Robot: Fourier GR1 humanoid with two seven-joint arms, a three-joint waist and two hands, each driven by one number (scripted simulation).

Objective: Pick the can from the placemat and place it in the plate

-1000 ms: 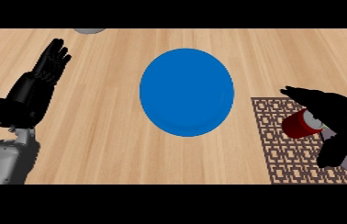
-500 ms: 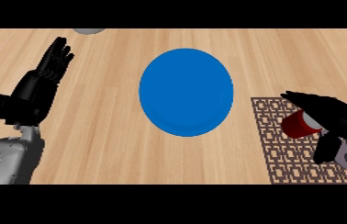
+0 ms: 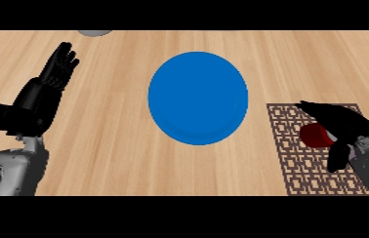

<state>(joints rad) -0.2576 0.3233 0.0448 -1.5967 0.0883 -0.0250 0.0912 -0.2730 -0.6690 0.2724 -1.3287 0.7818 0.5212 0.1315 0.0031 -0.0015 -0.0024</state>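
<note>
Can [image 3: 315,136] was the one to watch: red, over on the placemat at the view's right side, with an open black hand reaching over it.

Biggest first. The pale wooden counter [image 3: 108,134] ran across the whole view, planks and all. Dead centre on it lay the blue plate [image 3: 198,98], round, bare, nothing on it, well apart from both hands. To its right lay the placemat [image 3: 288,173], a dark lattice pattern, flat on the wood, its near corner just beside the plate's rim but not under it.

On the far left, the left forearm [image 3: 20,171] came up grey from the lower edge, and the left hand [image 3: 39,103] rested open above it, fingers straight and pointing away up the counter, touching nothing.

On the right, the right hand [image 3: 338,122] was over the placemat, fingers straight out and thumb apart from them: still open at the can, not yet closed on it. Only the can's red left part showed past the fingers.

Smallest of all, a grey object [image 3: 95,32] peeked in at the top edge, too cut off to name.
</note>
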